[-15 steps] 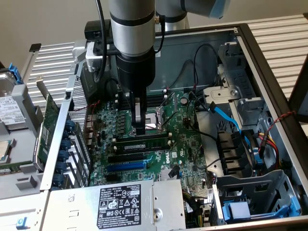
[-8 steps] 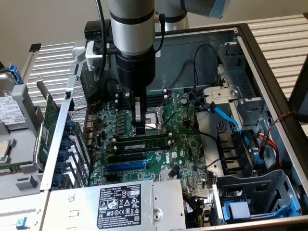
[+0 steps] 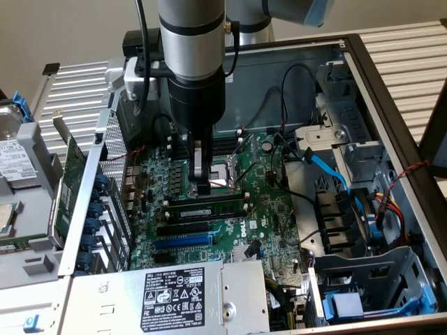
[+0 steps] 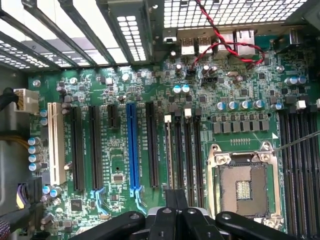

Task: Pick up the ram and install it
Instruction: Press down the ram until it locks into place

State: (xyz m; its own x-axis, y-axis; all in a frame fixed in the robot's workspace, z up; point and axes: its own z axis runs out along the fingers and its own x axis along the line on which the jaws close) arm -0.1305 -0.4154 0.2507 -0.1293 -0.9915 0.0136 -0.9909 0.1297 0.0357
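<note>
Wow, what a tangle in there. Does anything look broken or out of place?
Nothing looks broken or spilled. Oddest is the processor socket, bare with no cooler over it, and a blue cable draped loosely across the case. The gripper is down at the board beside that socket.

A computer repair or test bench in a lab: an opened desktop case lies flat in the frame's centre, its green motherboard exposed, loose drives at left, slatted metal tabletop at upper right
</note>
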